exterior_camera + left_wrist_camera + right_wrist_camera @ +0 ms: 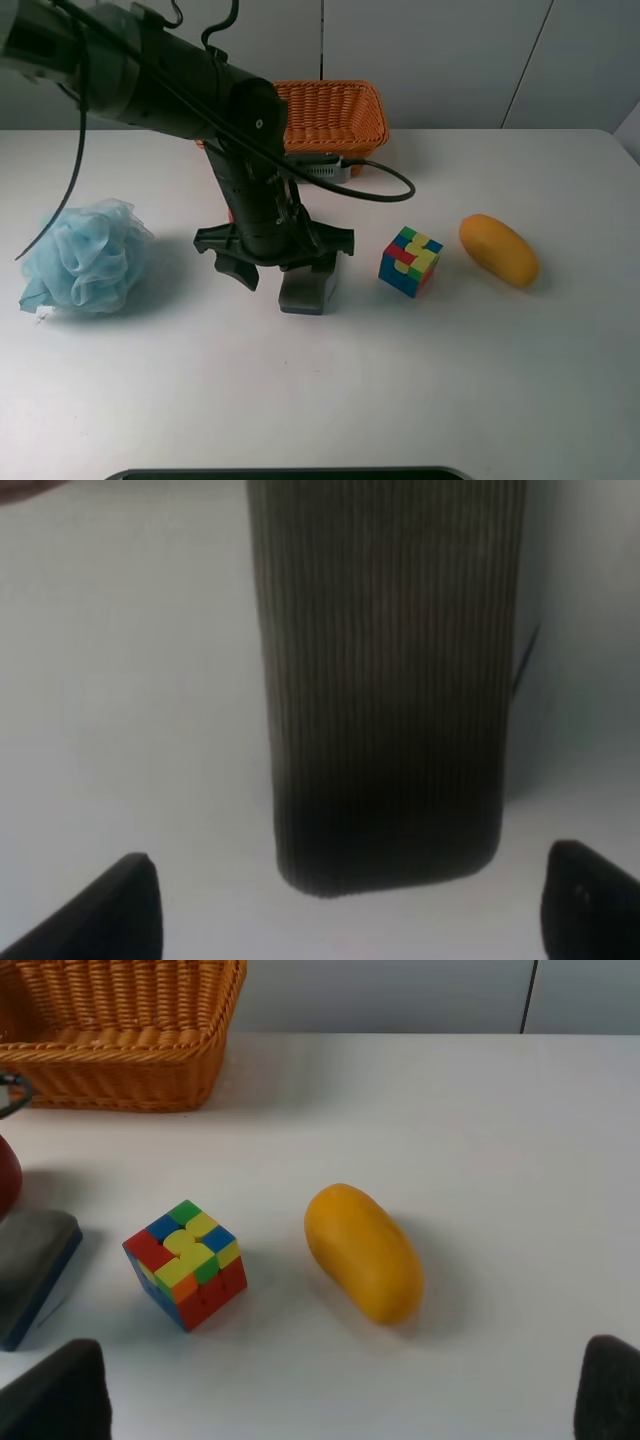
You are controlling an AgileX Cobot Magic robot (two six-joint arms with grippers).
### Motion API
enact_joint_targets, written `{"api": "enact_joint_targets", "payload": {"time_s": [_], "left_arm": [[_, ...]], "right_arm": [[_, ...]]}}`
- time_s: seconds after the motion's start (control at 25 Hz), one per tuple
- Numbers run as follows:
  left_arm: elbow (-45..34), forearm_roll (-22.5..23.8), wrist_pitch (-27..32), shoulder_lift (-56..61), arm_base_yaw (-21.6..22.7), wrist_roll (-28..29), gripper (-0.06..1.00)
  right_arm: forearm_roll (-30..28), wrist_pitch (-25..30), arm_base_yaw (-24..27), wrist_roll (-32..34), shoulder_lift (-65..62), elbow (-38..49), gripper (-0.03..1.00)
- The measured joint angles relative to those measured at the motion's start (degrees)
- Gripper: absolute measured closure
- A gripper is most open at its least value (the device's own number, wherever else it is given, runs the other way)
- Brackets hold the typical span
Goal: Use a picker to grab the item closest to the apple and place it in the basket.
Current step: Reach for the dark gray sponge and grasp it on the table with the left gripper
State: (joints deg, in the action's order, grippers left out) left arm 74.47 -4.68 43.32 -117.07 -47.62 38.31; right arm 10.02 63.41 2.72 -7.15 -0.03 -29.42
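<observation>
The grey ribbed block (pixel 308 290) lies flat on the white counter (pixel 400 400) at mid-frame in the high view, left of the colour cube (pixel 410 261). The left tool (pixel 288 266) hangs over it, fingers apart. The right tool (pixel 330 1400) is spread wide too. The basket (pixel 335 115) sits at upper centre.

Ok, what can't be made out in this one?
Apple: almost wholly behind the left arm in exterior high; cut off by the edge in right wrist.
Grey block: blurred in left wrist, too close to identify.
Basket interior: partly behind the arm, exterior high.
</observation>
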Motion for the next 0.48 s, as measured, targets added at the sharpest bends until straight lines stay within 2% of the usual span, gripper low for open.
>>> {"api": "enact_joint_targets", "payload": {"time_s": [0.48], "left_arm": [[4.0,0.2,-2.9,-6.0,0.0,0.9,0.21]], "right_arm": [[0.0,0.0,0.0,0.0,0.0,0.0,0.27]]}}
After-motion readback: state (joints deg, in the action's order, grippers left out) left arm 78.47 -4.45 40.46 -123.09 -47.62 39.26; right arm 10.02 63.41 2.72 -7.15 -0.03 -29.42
